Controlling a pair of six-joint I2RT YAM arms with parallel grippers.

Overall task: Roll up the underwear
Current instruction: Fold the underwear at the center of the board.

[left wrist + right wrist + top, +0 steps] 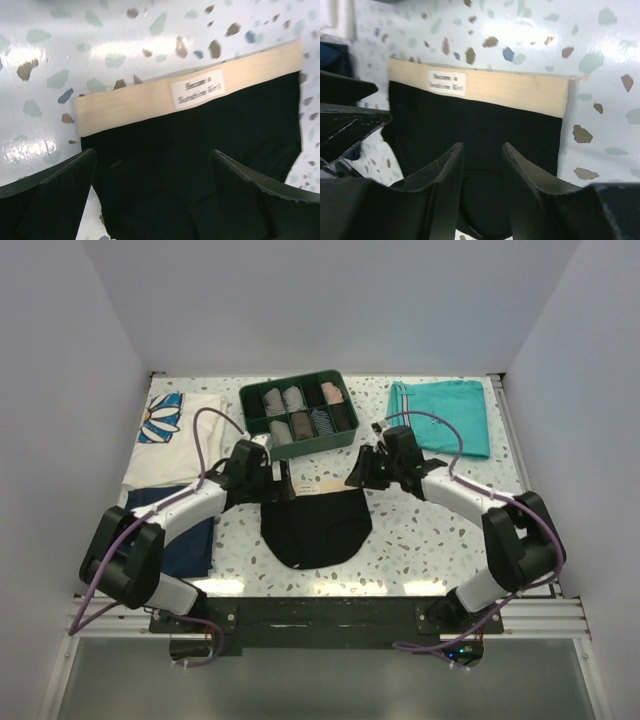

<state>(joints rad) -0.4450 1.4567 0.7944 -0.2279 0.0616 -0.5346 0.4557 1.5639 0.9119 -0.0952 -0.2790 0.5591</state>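
Item 1: black soft-fabric briefs [315, 525]. They lie flat and unrolled at the middle of the white speckled terrazzo tabletop [420, 530], between the two arms. The beige waistband [150, 97] is on the far side and the rounded crotch end on the near side. A white label with dark print [197, 89] sits on the waistband.

Item 2: left tool [272, 478]. It is over the left end of the waistband. In the left wrist view its fingers are spread wide [154, 155] and hold nothing, with the black fabric showing between them. Whether the fingertips touch the cloth cannot be told.

Item 3: right tool [365, 475]. It is over the right end of the waistband. In the right wrist view its fingers stand a narrow gap apart [483, 147], released, with nothing pinched between them.

Item 4: dark green plastic compartment tray [246, 408], just beyond the briefs. It holds small rolled garments [300, 410] in grey, pink and striped cloth.

Item 5: teal shorts [445, 415], laid flat at the far right.

Item 6: white cloth with a blue flower print [185, 440], at the far left.

Item 7: navy blue folded garment [190, 540], at the near left, partly under the left arm.
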